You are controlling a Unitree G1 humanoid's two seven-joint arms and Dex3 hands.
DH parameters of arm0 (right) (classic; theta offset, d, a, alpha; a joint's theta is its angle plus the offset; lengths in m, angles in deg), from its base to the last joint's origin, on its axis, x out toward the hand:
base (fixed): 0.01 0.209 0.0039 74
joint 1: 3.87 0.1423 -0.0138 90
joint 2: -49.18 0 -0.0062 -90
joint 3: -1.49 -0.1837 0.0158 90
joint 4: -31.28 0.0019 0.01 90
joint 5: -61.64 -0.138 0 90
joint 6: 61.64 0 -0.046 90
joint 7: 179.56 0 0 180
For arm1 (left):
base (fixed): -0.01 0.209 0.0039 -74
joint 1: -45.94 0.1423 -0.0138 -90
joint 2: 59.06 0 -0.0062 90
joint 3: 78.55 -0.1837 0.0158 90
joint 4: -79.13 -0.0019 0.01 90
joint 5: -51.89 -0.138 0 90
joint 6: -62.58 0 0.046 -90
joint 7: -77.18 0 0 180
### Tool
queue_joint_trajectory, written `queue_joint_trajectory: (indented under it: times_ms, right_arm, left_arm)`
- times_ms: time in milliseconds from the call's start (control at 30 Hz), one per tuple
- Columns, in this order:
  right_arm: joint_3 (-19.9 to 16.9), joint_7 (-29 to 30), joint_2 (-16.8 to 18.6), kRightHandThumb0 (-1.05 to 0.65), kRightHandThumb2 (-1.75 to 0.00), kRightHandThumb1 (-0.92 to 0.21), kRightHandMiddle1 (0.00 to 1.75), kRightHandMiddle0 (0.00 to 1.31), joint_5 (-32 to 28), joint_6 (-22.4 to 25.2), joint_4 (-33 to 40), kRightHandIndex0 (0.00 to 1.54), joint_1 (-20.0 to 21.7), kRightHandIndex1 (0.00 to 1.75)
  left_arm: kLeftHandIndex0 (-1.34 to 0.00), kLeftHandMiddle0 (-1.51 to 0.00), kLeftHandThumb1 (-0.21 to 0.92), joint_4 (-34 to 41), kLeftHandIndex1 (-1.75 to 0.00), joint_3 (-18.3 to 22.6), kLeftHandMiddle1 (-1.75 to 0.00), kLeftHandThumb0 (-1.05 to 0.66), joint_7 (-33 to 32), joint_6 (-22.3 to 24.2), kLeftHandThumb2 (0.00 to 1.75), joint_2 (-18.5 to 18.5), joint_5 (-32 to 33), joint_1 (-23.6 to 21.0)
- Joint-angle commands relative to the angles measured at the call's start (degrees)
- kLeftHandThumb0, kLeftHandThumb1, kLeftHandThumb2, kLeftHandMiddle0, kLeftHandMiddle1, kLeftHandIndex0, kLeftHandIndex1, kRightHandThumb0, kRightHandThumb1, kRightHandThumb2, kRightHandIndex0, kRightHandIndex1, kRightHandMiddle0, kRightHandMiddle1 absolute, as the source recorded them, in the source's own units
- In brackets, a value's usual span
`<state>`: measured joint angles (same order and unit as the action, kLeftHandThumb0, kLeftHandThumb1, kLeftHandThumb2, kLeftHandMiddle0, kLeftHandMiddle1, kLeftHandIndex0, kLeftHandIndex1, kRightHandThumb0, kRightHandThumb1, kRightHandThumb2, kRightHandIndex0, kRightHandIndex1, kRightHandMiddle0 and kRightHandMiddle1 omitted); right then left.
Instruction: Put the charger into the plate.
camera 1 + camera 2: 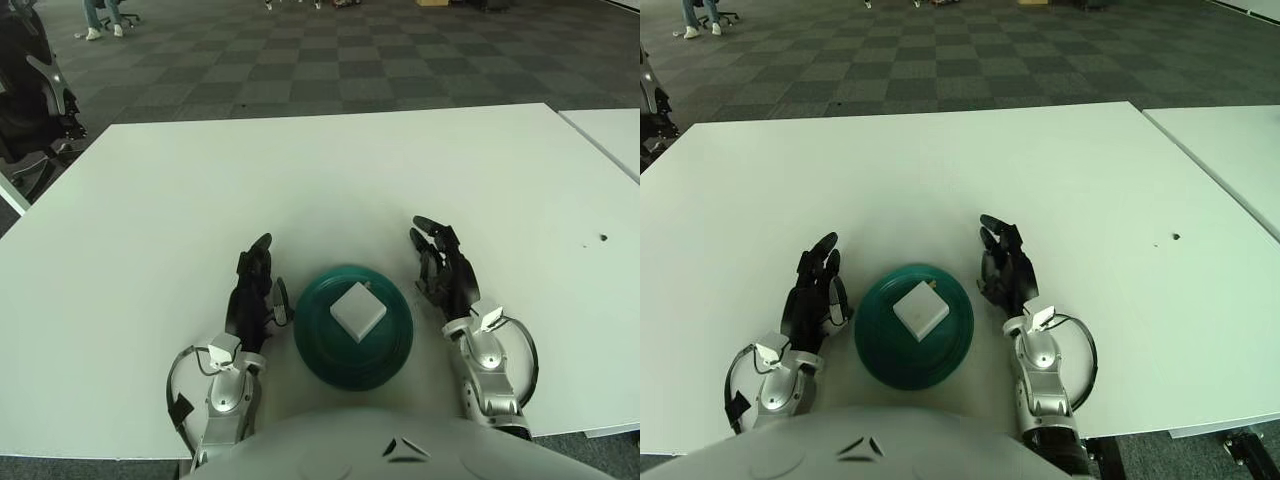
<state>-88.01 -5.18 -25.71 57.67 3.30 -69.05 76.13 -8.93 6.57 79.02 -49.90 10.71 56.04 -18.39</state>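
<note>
We see the charger lying in the plate at lower centre of the table. The left hand flanks the plate's left, the right hand its right.

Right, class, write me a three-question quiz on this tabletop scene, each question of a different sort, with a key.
1. True or false: the white charger lies inside the green plate.
2. Which hand grasps something? A) left hand B) right hand C) neither
3. Fill in: the plate sits on the white ____.

Key: 1 true. 2 C; both hands show open, one on either side of the plate. 3 table.
</note>
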Motion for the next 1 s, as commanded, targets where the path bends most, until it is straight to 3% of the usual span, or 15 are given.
queue_joint_trajectory:
  times_ms: [0, 167, 333, 767, 967]
  right_arm:
    - [-1.3, 0.4, -0.5, -0.86, -0.82, -0.92, 0.7, 0.0, 0.4, -0.5, -6.3, 0.25, 0.1, 0.0]
    - [-1.3, 1.5, -1.0, -0.86, -0.84, -0.92, 0.63, 0.0, 2.5, -1.0, -8.3, 0.21, 0.5, 0.0]
    - [-0.8, 2.1, -0.7, -0.85, -0.83, -0.92, 0.59, 0.0, 3.5, -1.5, -9.7, 0.21, 0.6, 0.0]
    - [-0.8, 2.8, -2.4, -0.82, -0.83, -0.92, 0.52, 0.0, 4.9, -2.1, -15.3, 0.21, 0.9, 0.0]
    - [-2.2, 2.9, -1.7, -0.81, -0.84, -0.92, 0.54, 0.0, 3.1, -4.4, -23.3, 0.21, 2.6, 0.0]
  left_arm:
    - [0.0, -0.15, 0.92, -1.5, -0.56, 0.8, 0.0, -0.95, 0.4, 1.4, 1.0, 0.9, 0.1, 0.7]
    - [0.0, -0.14, 0.92, -3.1, -0.57, 1.2, 0.0, -0.95, 0.6, 1.1, 0.99, 1.3, -0.5, 0.4]
    - [0.0, -0.15, 0.92, -12.1, -0.57, 2.8, 0.0, -0.95, 1.8, -1.7, 0.99, 1.8, 0.5, -2.2]
    - [0.0, -0.18, 0.92, -13.4, -0.55, 3.6, -0.01, -0.95, 2.3, -0.4, 1.01, 1.7, 0.6, -2.2]
    - [0.0, -0.17, 0.92, -14.8, -0.52, 3.5, -0.01, -0.94, 1.2, -1.0, 1.02, 1.1, -0.5, -2.4]
